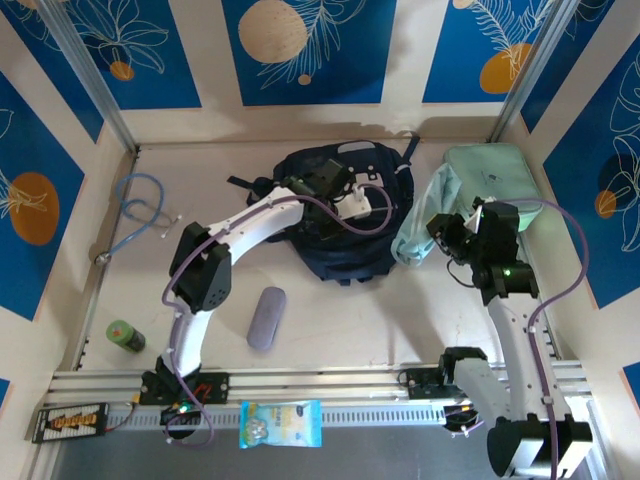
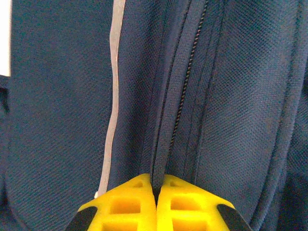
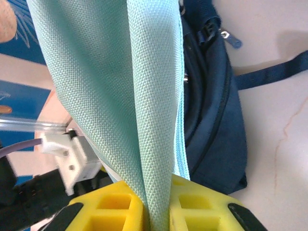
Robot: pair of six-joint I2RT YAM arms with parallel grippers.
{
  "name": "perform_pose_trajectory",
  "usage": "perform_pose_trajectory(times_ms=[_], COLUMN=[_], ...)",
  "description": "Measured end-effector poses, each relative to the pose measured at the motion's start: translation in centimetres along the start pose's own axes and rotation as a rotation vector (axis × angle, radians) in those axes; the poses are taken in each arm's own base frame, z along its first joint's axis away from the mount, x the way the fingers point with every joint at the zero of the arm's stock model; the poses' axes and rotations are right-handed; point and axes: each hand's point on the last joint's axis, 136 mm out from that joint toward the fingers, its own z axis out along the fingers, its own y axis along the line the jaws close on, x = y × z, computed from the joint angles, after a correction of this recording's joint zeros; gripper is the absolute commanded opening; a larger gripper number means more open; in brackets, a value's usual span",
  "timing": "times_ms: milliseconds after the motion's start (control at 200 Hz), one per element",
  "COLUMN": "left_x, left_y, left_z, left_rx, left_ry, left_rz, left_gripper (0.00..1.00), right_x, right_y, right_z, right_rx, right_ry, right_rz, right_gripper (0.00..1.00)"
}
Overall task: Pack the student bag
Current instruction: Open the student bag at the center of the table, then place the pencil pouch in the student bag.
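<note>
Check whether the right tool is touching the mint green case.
Touching. The right wrist view shows the right tool clamped on a fold of the mint green case, its fabric pinched between the jaws.

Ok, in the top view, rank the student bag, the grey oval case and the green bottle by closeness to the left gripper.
1. student bag, pinched by the left gripper.
2. grey oval case, nearer the arm bases.
3. green bottle, far left by the rail.

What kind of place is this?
Most likely a robot demonstration booth rather than a classroom: blue leaf-print wall panels box in a pale tabletop, aluminium rails run along its front, and a navy backpack lies on it.
</note>
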Motion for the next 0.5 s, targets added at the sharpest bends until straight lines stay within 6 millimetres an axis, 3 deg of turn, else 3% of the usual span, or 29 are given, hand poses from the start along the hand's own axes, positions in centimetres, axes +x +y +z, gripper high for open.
perform_pose_trajectory(times_ms=[165, 325, 500], left_x=[-1.8, -4.0, -5.1], left_y=[2.1, 4.8, 5.9], left_z=[-3.9, -8.2, -9.3], left_rx=[-0.130, -0.274, -0.304], left_ry=[-0.104, -0.236, -0.283], left_rz=[-0.064, -0.162, -0.260], left_gripper=[0.00, 0.00, 0.00], right_x=[0.4, 1.9, 5.3], right_y=[-1.9, -3.4, -2.9], right_z=[-0.9, -0.4, 1.5], right_rx=[0.055, 0.083, 0.050], right_ry=[-0.053, -0.001, 0.157], right_rz=[0.030, 0.086, 0.144], right_gripper=[0.16, 0.17, 0.17])
